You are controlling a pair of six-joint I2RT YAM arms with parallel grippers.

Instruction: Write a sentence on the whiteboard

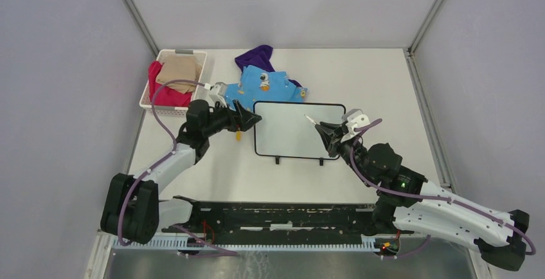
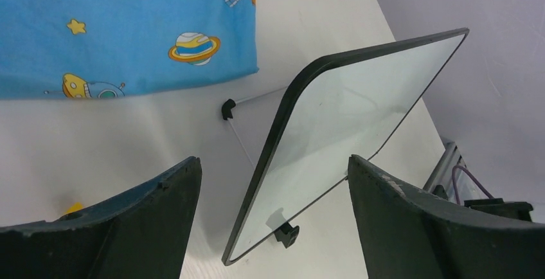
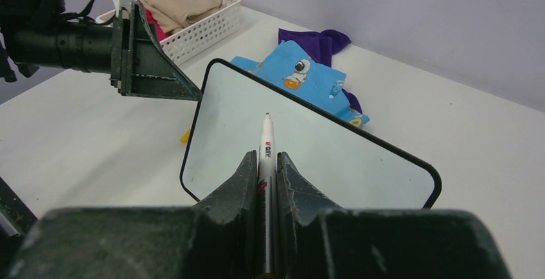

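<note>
Whiteboard (image 1: pixel 289 128) is resting in the middle of the table (image 1: pixel 385 99), its black feet pointing toward the arms. Left gripper (image 1: pixel 252 119) is hovering at the board's left edge near the far corner, with its jaws standing wide apart and holding nothing. Right gripper (image 3: pixel 266 163) is clamping a white marker (image 3: pixel 267 131). The marker's tip is pointing over the board's right half; whether it is touching I cannot tell. Blue cloth (image 1: pixel 267 83) is lying just behind the board, and a basket (image 1: pixel 193 54) of clothes is sitting at the far left.
</note>
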